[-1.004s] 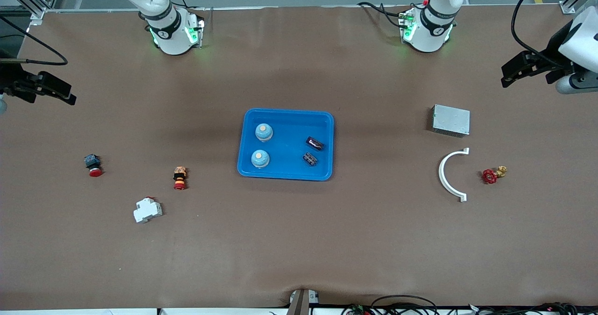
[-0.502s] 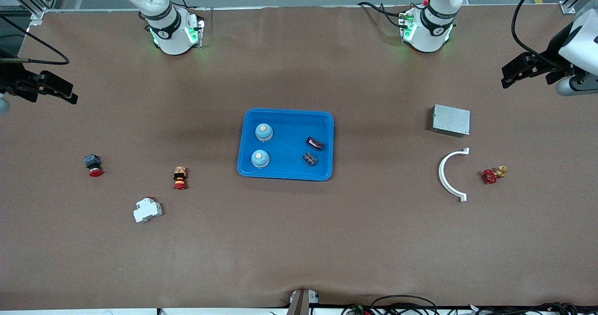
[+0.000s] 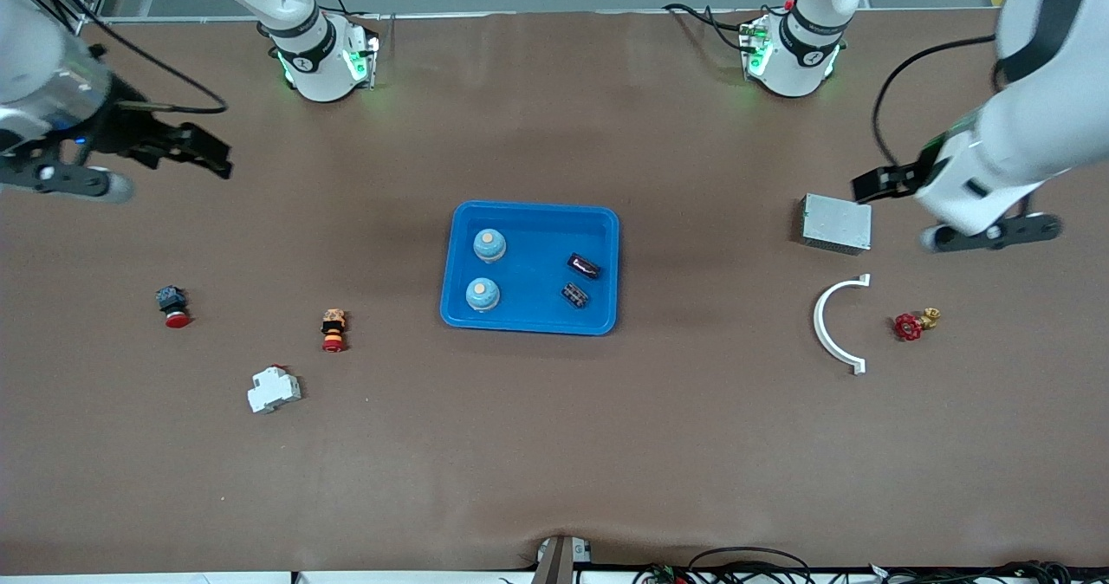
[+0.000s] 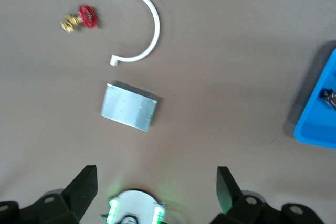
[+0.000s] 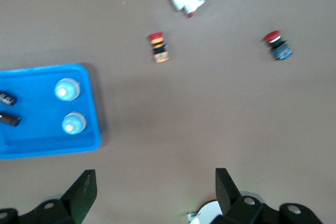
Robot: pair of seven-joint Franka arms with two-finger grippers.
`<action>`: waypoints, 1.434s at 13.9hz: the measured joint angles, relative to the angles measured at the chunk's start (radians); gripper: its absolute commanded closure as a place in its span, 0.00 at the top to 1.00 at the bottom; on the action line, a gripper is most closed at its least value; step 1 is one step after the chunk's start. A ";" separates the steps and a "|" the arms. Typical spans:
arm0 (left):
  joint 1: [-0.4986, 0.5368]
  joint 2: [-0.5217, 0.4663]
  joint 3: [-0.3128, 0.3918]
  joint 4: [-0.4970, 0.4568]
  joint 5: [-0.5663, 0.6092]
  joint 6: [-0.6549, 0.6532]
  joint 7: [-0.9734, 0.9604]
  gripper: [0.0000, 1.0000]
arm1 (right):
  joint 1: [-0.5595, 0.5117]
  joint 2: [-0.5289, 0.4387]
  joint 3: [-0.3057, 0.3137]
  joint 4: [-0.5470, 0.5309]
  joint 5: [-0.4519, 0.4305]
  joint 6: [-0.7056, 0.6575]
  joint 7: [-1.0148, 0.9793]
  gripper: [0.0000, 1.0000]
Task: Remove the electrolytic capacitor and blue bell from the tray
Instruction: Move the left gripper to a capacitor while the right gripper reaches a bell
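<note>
A blue tray (image 3: 530, 206) lies mid-table and holds two light-blue bells (image 3: 489, 245) (image 3: 483, 294) and two black capacitors (image 3: 584, 265) (image 3: 575, 295). My left gripper (image 3: 869, 184) is open and empty, up over the table beside a silver box (image 3: 836, 223); its wrist view shows the open gripper (image 4: 155, 192) and the tray's edge (image 4: 315, 116). My right gripper (image 3: 215, 156) is open and empty over bare table toward the right arm's end. The right wrist view shows its open gripper (image 5: 155, 190), the tray (image 5: 47, 145), both bells (image 5: 67, 89) (image 5: 73, 123) and both capacitors (image 5: 6, 98) (image 5: 9, 120).
Toward the left arm's end lie the silver box (image 4: 129, 106), a white curved bracket (image 3: 833, 324) and a red valve (image 3: 910, 325). Toward the right arm's end lie a red push button (image 3: 172, 305), an orange-red button (image 3: 333, 330) and a white breaker (image 3: 274, 388).
Both arms have swung in from the table's ends toward the middle. The left gripper now hangs beside the silver box; the right gripper has come farther over the table. Nothing on the table moved.
</note>
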 measured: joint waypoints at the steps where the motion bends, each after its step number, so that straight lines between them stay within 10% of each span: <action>1: -0.033 0.029 -0.002 -0.001 0.000 0.018 -0.066 1.00 | 0.051 0.004 0.001 -0.006 0.001 0.000 0.040 1.00; 13: -0.301 0.300 -0.011 -0.052 -0.048 0.456 -0.757 1.00 | 0.393 0.213 0.005 -0.316 0.019 0.608 0.308 1.00; 20: -0.407 0.450 -0.013 -0.086 -0.050 0.762 -1.032 0.76 | 0.444 0.379 0.004 -0.353 0.018 0.766 0.307 1.00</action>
